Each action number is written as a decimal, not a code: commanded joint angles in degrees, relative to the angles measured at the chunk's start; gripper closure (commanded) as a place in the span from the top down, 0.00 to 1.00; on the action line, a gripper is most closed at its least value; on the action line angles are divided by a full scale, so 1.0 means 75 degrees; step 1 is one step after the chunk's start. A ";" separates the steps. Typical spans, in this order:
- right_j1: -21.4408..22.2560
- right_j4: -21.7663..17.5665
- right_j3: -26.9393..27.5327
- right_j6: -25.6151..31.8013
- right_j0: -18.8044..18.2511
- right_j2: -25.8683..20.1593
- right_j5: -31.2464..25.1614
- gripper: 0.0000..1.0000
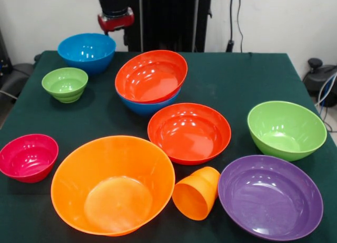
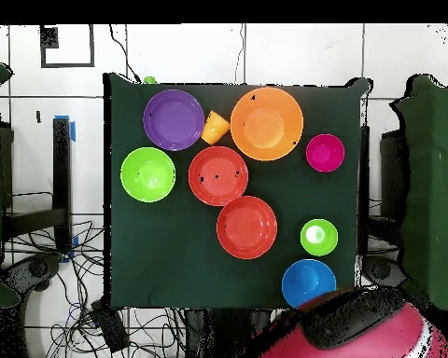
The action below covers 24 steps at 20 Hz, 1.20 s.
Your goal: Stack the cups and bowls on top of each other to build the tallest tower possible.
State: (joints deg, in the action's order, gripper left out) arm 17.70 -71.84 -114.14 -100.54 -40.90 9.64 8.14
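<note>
Low behind the far blue bowl (image 1: 87, 52), the gripper (image 1: 115, 22) shows only its red-and-black body at the top edge — whether it is open or holding anything, I cannot tell. The start of a tower (image 1: 150, 81) sits just beside that blue bowl: a red-orange bowl nested in a second blue one, tilted, probably seated unevenly. Beyond it, away from the blue bowl, lie another red-orange bowl (image 1: 189, 132), then the large orange bowl (image 1: 112, 184). The orange cup (image 1: 196, 193) lies on its side against the large orange bowl — long axis roughly level, mouth facing the camera.
</note>
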 commanded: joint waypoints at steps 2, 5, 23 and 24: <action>0.1812 0.0300 -0.0245 0.1165 -0.0226 -0.1735 -0.2134 1.00; 0.2151 -0.0157 -0.0180 0.0624 0.0291 -0.1488 -0.1693 1.00; 0.3317 -0.0942 -0.0484 -0.1052 -0.0054 -0.2406 0.0366 1.00; 0.3338 -0.0996 -0.0524 -0.1081 -0.0140 -0.2567 0.0200 1.00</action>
State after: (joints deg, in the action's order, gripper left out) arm 41.02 -76.12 -116.76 -100.54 -40.78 2.05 3.77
